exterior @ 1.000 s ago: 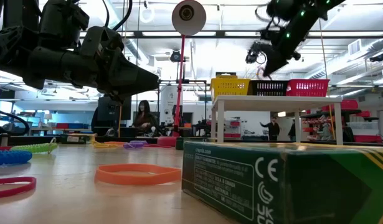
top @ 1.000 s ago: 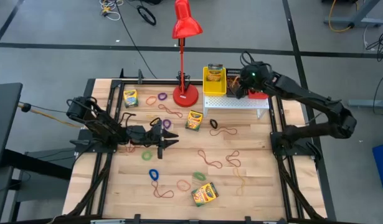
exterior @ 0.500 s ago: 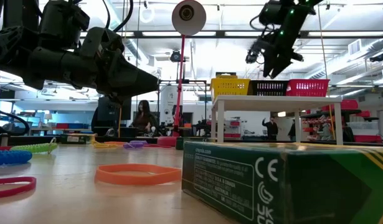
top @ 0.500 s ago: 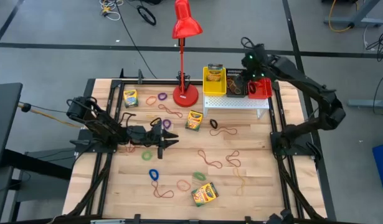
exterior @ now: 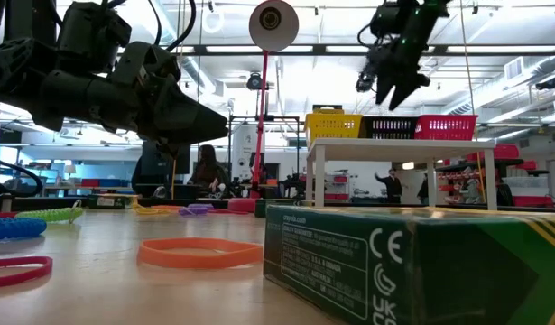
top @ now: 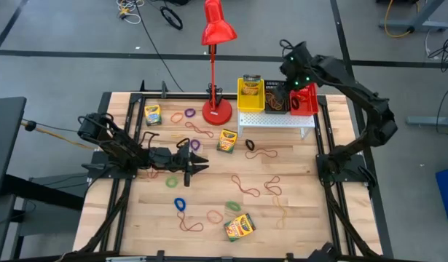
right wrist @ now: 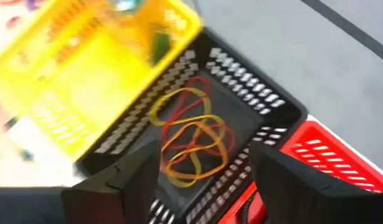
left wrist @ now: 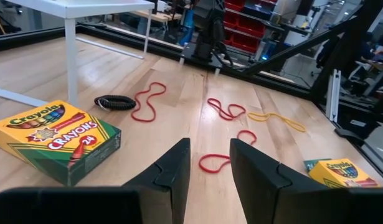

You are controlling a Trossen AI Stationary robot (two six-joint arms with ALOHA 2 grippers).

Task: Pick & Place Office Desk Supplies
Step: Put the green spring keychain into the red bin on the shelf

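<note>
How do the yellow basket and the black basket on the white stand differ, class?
The yellow basket holds a crayon box; the black basket holds rubber bands. The yellow basket sits at the white stand's end; the black one sits between it and a red basket. Both have perforated walls.

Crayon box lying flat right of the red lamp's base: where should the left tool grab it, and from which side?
Probably across the narrow width of the flat yellow-and-green cardboard crayon box, coming straight down. It lies face-up on the wooden table, so the two long side edges are exposed; a purple rubber-band loop sits just beside it, apart. The open left tool is nearest.
</note>
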